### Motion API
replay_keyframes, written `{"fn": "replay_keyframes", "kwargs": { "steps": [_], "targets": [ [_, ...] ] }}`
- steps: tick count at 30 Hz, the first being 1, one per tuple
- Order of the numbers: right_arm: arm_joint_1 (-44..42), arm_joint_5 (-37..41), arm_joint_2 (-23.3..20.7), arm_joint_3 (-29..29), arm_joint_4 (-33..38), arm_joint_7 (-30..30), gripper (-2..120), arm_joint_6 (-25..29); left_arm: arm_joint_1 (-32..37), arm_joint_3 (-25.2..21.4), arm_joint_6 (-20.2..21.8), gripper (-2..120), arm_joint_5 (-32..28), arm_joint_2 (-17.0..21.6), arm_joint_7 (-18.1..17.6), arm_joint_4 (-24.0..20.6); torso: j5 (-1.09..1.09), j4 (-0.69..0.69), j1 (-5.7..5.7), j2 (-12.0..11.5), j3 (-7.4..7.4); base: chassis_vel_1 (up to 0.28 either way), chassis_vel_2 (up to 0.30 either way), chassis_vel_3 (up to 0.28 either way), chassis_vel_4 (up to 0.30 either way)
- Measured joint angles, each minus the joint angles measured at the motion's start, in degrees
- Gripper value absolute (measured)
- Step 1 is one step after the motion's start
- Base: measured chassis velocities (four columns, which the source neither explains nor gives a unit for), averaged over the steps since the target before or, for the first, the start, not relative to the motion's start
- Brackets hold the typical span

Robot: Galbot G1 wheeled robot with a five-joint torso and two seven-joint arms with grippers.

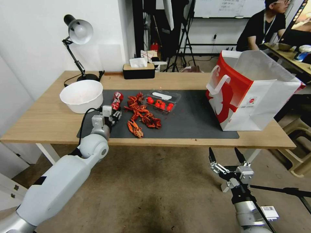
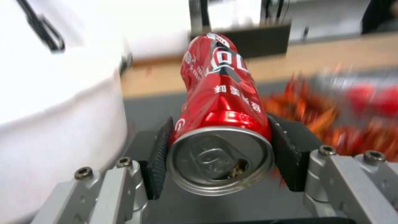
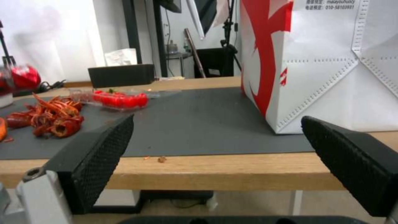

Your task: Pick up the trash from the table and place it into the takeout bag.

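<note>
Left wrist view: left end effector point(image 2: 219, 155) clamped around crushed red can point(image 2: 219, 102).

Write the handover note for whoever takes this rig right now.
Left gripper: shut on the crushed red can, over the grey mat beside the white bowl.
Right gripper: open, parked below the table edge.
Takeout bag: upright, open, on the mat's right end.
Done: can gripped.
Left: can into bag; crayfish shells and the clear tray of red pieces lie mid-mat.
</note>
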Motion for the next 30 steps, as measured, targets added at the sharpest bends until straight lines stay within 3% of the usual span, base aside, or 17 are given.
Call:
{"fn": "replay_keyframes", "kwargs": {
  "steps": [1, 3, 4, 7, 9, 11, 12, 15, 20, 23, 30],
  "targets": [
    [0.0, 0.0, 0.0, 0.0, 0.0, 0.0, 100, 0.0, 0.0, -0.1, -0.7, 52, 0.0, 0.2, 0.4, -0.2, 0.00, 0.00, 0.00, 0.0, 0.00, 0.000, 0.000, 0.000, 0.000],
    [0.0, 0.0, 0.0, 0.0, 0.2, 0.0, 100, 0.0, -1.3, -0.3, -5.4, 52, -1.3, 0.9, 4.7, -0.7, 0.00, 0.00, 0.00, 0.0, 0.00, 0.000, 0.000, 0.000, 0.000],
    [0.0, 0.0, 0.0, 0.0, 0.2, 0.0, 100, 0.0, -1.3, -0.3, -5.4, 52, -1.3, 0.9, 4.7, -0.7, 0.00, 0.00, 0.00, 0.0, 0.00, 0.000, 0.000, 0.000, 0.000],
    [-0.2, 0.0, 0.0, 0.0, 0.5, 0.0, 100, 0.0, -5.2, 1.6, -9.9, 52, -6.1, 1.2, 12.7, -0.7, -0.01, 0.00, 0.00, 0.0, 0.00, 0.000, 0.000, 0.000, 0.000],
    [-0.3, 0.0, 0.1, -0.1, 0.6, 0.0, 100, 0.0, -6.1, 2.2, -10.5, 52, -7.0, 1.2, 14.3, -0.6, 0.01, -0.02, 0.00, 0.0, 0.00, 0.000, 0.000, 0.000, 0.000],
    [-0.5, -0.1, 0.1, -0.2, 0.6, -0.1, 100, 0.0, -10.3, 5.2, -12.4, 52, -10.9, 0.6, 20.4, 0.2, 0.00, -0.01, 0.00, 0.0, 0.00, 0.000, 0.000, 0.000, 0.000],
    [-0.5, -0.1, 0.1, -0.2, 0.6, -0.1, 100, 0.0, -10.3, 5.2, -12.4, 52, -10.9, 0.6, 20.4, 0.2, 0.00, -0.01, 0.00, 0.0, 0.00, 0.000, 0.000, 0.000, 0.000],
    [-0.5, -0.2, 0.2, -0.2, 0.6, -0.1, 100, 0.0, -17.8, 10.4, -13.2, 52, -15.2, -1.9, 24.8, 2.4, 0.01, 0.00, 0.00, 0.0, 0.00, 0.000, 0.000, 0.000, 0.000],
    [-0.4, -0.2, 0.2, -0.2, 1.0, 0.0, 100, -0.2, -26.6, 16.2, -13.2, 52, -16.9, -6.3, 26.8, 6.0, 0.03, -0.02, 0.01, 0.0, 0.00, 0.000, 0.000, 0.000, 0.000],
    [-0.7, -0.2, 0.2, 0.3, 1.3, 0.0, 100, -0.2, -34.7, 22.0, -13.1, 52, -17.8, -12.1, 27.3, 10.1, 0.05, -0.03, 0.01, 0.0, 0.00, 0.000, 0.000, 0.000, 0.000],
    [-1.5, -0.1, 0.5, 0.9, 1.3, 0.0, 100, 0.3, -41.4, 27.3, -13.1, 52, -18.3, -18.4, 27.9, 15.1, 0.03, 0.00, 0.00, 0.0, 0.00, 0.000, 0.000, 0.000, 0.000]
  ]
}}
